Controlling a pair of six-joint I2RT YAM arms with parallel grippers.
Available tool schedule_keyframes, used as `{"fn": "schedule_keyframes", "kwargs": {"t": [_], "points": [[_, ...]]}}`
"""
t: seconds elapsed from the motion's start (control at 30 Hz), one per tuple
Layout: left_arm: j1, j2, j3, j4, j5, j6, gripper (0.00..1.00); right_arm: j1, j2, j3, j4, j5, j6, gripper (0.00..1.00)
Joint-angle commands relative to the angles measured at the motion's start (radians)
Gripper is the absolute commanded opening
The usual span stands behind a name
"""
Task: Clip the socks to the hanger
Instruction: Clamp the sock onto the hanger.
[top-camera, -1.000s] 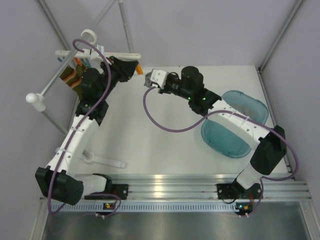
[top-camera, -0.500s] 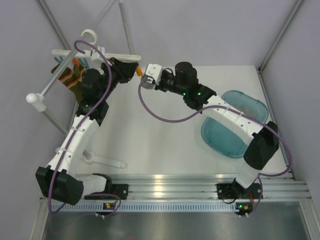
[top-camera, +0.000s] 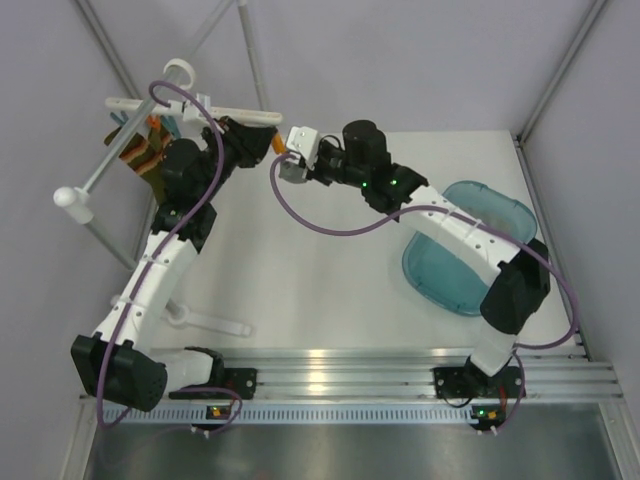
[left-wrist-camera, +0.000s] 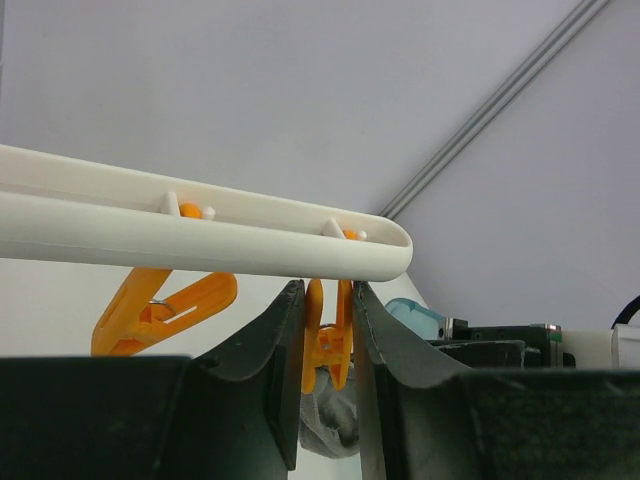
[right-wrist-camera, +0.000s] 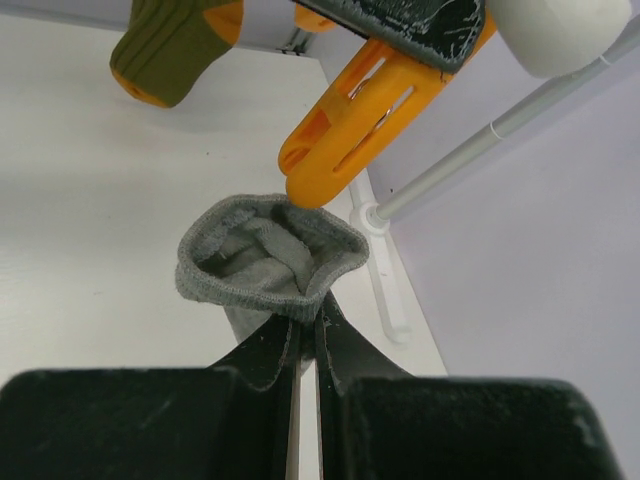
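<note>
The white hanger (top-camera: 215, 108) hangs from the stand at the back left, and its bar runs across the left wrist view (left-wrist-camera: 200, 235). My left gripper (top-camera: 262, 141) is shut on the hanger's end orange clip (left-wrist-camera: 328, 335), with one finger on each handle. My right gripper (top-camera: 291, 166) is shut on the grey sock (right-wrist-camera: 270, 262) and holds its open cuff up against the tip of that clip (right-wrist-camera: 365, 105). The sock also shows just below the clip in the left wrist view (left-wrist-camera: 335, 422). I cannot tell whether the clip bites the cuff. No cream sock is in view.
An olive and orange striped sock (top-camera: 140, 152) hangs at the hanger's left end. A second orange clip (left-wrist-camera: 165, 305) hangs loose beside the held one. The white stand pole with its ball end (top-camera: 70, 197) slants at the left. A teal basin (top-camera: 470, 250) lies at the right.
My right gripper has carried the grey sock a little left and down, close by the end clip. My left gripper has stayed on the clip.
</note>
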Motion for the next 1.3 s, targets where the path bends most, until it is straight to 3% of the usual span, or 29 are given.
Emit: {"fn": "schedule_keyframes", "kwargs": {"t": [0.0,0.57,1.13,1.27], "points": [[-0.002,-0.021,-0.017,0.017,0.079,0.026,0.0,0.011,0.019,0.08,-0.034,-0.026,0.02,0.0],[-0.002,-0.021,-0.028,-0.02,0.044,0.101,0.0,0.013,0.062,0.187,-0.091,-0.031,0.043,0.0],[-0.002,-0.019,-0.032,-0.023,-0.022,0.135,0.01,0.011,0.031,0.173,-0.062,-0.069,0.078,0.0],[-0.002,-0.039,-0.034,-0.012,-0.004,0.137,0.24,0.011,0.035,0.182,-0.062,-0.069,0.081,0.0]]}}
